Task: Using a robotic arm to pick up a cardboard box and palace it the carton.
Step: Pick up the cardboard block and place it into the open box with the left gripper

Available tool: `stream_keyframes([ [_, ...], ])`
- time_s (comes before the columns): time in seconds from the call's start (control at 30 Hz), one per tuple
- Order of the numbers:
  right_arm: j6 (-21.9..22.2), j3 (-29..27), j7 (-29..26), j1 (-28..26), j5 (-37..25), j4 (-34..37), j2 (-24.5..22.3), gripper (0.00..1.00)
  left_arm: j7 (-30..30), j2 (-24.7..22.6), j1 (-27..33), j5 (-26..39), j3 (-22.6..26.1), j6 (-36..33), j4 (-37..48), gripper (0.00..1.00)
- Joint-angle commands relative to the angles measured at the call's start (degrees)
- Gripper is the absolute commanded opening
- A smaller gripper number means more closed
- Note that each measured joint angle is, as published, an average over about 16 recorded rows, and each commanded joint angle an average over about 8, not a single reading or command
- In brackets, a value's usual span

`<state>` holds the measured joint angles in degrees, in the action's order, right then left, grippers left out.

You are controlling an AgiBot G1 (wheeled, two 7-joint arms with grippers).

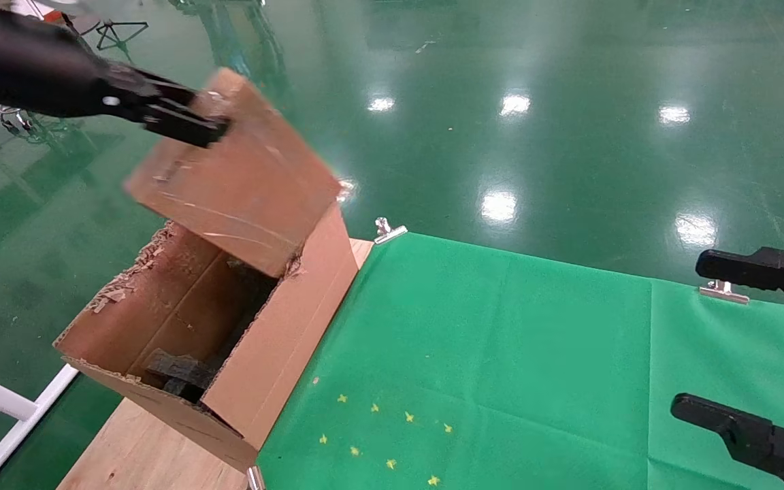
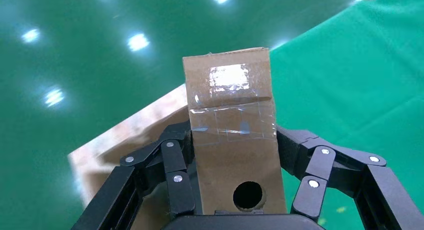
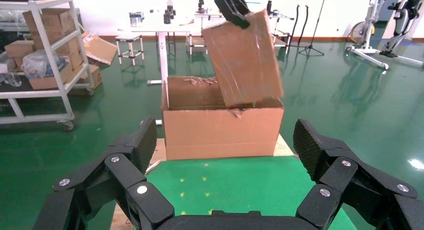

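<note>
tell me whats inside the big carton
Inside the carton, black foam blocks lie at the bottom. The cardboard box, held by the left gripper, covers the far end.

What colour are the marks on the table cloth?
Yellow, small star-like marks on the green cloth; clearest in the head view.

Wooden bench with a green cloth and an open carton

The bench (image 1: 140,442) shows bare wood at its left end, where the carton (image 1: 276,347) stands (torn flaps, dark foam inside). A green cloth (image 1: 514,367) covers the rest, held by metal clips (image 1: 389,231) at the far edge, with small yellow star marks (image 1: 392,435) near the front.
</note>
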<state>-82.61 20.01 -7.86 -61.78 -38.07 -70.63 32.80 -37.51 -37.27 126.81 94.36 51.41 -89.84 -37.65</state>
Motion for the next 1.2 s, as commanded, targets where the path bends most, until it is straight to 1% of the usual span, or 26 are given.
stream_keyframes([
  [0.03,0.0,0.0,0.0,0.0,0.0,0.0,0.0,1.00,3.0,0.4,2.5,1.8,1.1,-0.1,3.4,0.00],
  [0.13,0.0,0.0,0.0,0.0,0.0,0.0,0.0,1.00,6.7,-0.1,4.0,4.5,2.8,0.8,8.3,0.00],
  [0.23,0.0,0.0,0.0,0.0,0.0,0.0,0.0,1.00,9.5,-1.1,4.2,7.1,4.3,2.5,13.4,0.00],
  [0.4,0.0,0.0,0.0,0.0,0.0,0.0,0.0,1.00,11.5,-3.3,2.1,9.8,5.9,6.9,22.2,0.00],
  [0.53,0.0,0.0,0.0,0.0,0.0,0.0,0.0,1.00,12.8,-4.9,-0.2,11.1,6.6,12.2,27.3,0.00],
  [0.77,0.0,0.0,0.0,0.0,0.0,0.0,0.0,1.00,15.5,-6.8,-4.7,11.9,6.9,24.7,32.0,0.00],
  [0.87,0.0,0.0,0.0,0.0,0.0,0.0,0.0,1.00,16.0,-7.3,-6.5,11.7,6.7,28.7,33.3,0.00],
  [1.0,0.0,0.0,0.0,0.0,0.0,0.0,0.0,1.00,16.6,-7.9,-8.4,11.1,6.3,30.8,34.7,0.00],
  [1.2,0.0,0.0,0.0,0.0,0.0,0.0,0.0,1.00,17.5,-8.5,-10.6,10.1,5.7,30.2,36.3,0.00],
])
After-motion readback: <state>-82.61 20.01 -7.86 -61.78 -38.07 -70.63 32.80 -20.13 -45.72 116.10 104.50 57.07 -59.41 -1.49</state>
